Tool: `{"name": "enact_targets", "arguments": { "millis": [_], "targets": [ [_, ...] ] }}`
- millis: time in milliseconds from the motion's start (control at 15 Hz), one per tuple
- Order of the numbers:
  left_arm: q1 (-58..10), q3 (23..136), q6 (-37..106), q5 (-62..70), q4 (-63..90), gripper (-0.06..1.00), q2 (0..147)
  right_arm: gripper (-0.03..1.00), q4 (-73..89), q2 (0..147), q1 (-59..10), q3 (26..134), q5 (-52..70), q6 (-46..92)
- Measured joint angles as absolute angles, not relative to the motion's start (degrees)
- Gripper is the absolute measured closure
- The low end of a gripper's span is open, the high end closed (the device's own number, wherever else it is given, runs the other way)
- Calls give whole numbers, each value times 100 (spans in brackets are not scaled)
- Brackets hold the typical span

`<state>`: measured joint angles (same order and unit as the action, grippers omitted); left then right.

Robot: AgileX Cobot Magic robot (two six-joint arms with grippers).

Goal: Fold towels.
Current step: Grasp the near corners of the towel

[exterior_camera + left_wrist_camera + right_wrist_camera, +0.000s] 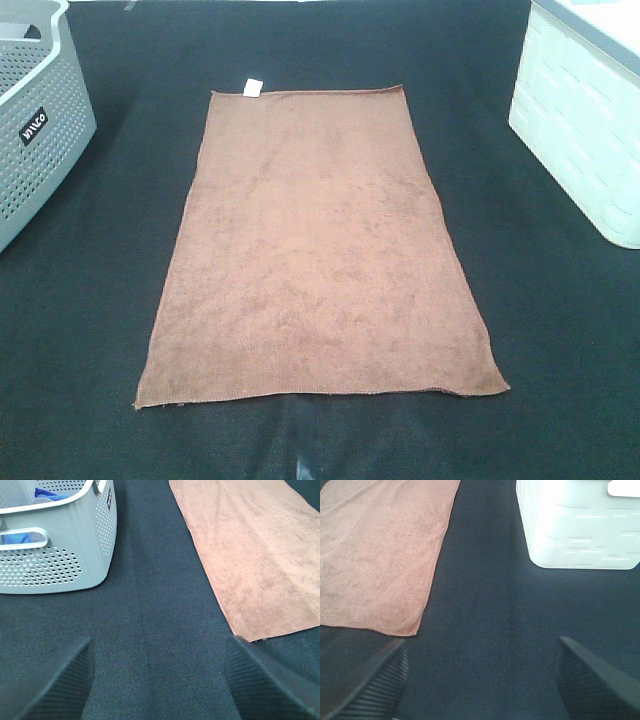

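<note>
**Fold towels: cloth laid flat, both grippers empty, first grasp to come**

Figure. We see the brown towel (pixel 320 250) lying flat and unfolded on the dark table cover (pixel 90 330). Its long sides run away from the arms, and its white tag (pixel 252 87) sits at the far corner on the left arm's side.

The left gripper (pixel 160 642) hovers over bare cover with its jaws spread wide and nothing between them. The near towel corner on its side lies just ahead of it, off toward the other arm and beyond its inner finger. The right gripper (pixel 482 644) mirrors this, jaws wide and empty, with its own near corner just ahead and off toward the left arm. Neither gripper touches the cloth.

A grey perforated basket (pixel 40 120), with something blue inside, stands ahead of the left gripper on its outer side, well apart from the towel. A white bin (pixel 585 130) stands likewise ahead of the right gripper on its outer side.

We judge that no fold has been made, so the step in hand is the approach to the first grasp. The next move calls for each gripper to shift inward and forward to its near corner, descend to the hem and close on the single layer. Both would then lift together and carry the near edge over to the far edge.

The cloth lies flush on the cover, so we expect the fingers must press down to pinch it. An uneven lift would likely skew the fold.
</note>
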<state>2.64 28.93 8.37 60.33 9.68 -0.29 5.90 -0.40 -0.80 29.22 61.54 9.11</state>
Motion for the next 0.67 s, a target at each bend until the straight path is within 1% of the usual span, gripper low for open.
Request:
{"name": "enact_targets", "arguments": {
  "millis": [667],
  "targets": [
    [264, 2893, 837, 6033, 968, 24, -29, 21, 590, -40, -80, 2922, 6154, 911]
  ]
}}
